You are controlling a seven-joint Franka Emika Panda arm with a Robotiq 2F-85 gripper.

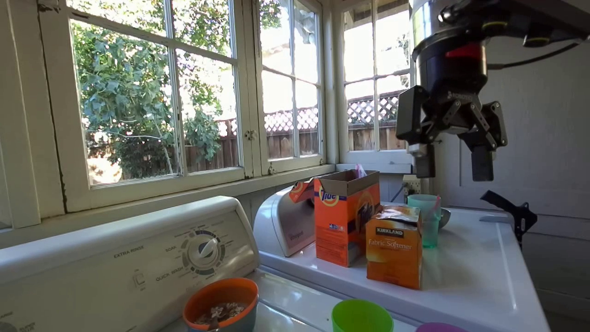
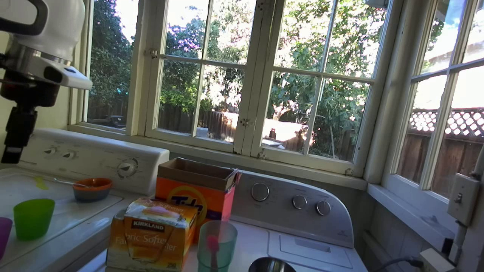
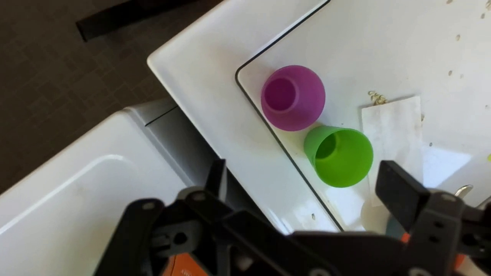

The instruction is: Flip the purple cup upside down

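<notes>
In the wrist view the purple cup (image 3: 293, 97) stands mouth up on the white washer top (image 3: 261, 153), near its corner, and I look down into it. Only slivers of the purple cup show in the exterior views, at the bottom edge (image 1: 440, 328) and at the left edge (image 2: 4, 234). My gripper (image 1: 454, 167) hangs high above the machines, pointing down, its two fingers wide apart with nothing between them. Seen from the wrist, the gripper (image 3: 307, 177) is well above the cups and the purple cup lies beyond its fingertips.
A lime-green cup (image 3: 343, 157) stands right beside the purple one. Nearby are a paper sheet (image 3: 395, 126) and an orange-rimmed bowl (image 2: 92, 189) with a spoon. The neighbouring machine bears a Tide box (image 1: 336, 230), a softener box (image 1: 394, 253), a teal mug (image 2: 219, 241) and a metal bowl (image 2: 271, 264).
</notes>
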